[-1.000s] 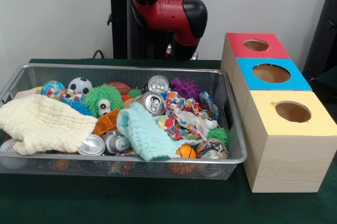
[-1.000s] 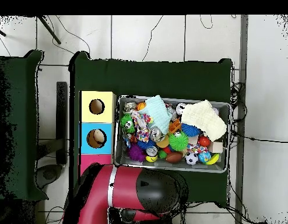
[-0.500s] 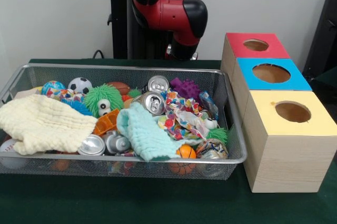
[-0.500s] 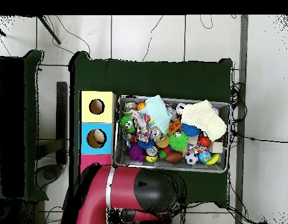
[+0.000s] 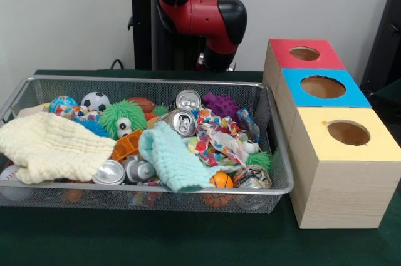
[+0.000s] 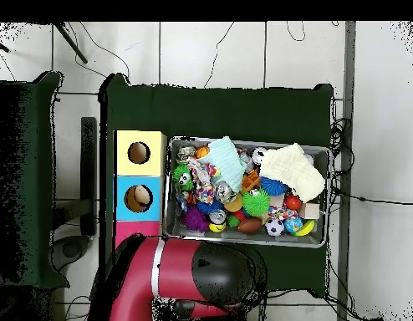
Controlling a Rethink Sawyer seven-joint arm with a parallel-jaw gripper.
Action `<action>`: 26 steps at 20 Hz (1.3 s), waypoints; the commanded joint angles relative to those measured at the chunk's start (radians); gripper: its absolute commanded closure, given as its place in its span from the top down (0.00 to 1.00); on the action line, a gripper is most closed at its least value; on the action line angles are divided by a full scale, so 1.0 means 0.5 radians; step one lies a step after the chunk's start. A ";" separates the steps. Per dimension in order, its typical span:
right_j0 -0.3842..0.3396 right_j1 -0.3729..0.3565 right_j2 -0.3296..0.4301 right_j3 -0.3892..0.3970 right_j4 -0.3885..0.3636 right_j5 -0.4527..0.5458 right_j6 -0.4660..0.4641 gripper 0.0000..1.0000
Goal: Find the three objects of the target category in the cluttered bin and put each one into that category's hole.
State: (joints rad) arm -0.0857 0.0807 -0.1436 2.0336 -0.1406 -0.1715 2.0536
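The bin (image 5: 144,81) is a silver wire mesh basket on the green table, full of clutter. It holds a yellow cloth (image 5: 50,147), a mint cloth (image 5: 172,159), a patterned cloth (image 5: 216,138), several cans (image 5: 182,121), a green fuzzy toy (image 5: 122,119), a soccer ball (image 5: 95,101), a small basketball (image 5: 220,180) and a purple spiky ball (image 5: 219,103). The bin also shows in the overhead view (image 6: 243,241). The red and black arm (image 5: 200,15) is drawn back over the pedestal behind the bin. Its gripper does not show in either view.
Three wooden boxes with holes stand in a row right of the bin: red top (image 5: 282,50), blue top (image 5: 301,94), yellow top (image 5: 319,141). In the overhead view the arm (image 6: 193,276) covers most of the red box. Something tan shows inside the blue box's hole (image 6: 139,198).
The arm has stayed over the pedestal, seen in the overhead view. Nothing in the bin has moved.
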 commanded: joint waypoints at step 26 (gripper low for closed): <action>0.071 0.146 0.122 -0.444 0.324 -0.314 0.460 1.00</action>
State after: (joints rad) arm -0.0476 0.0808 -0.1602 2.0339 -0.1225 -0.1820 2.0536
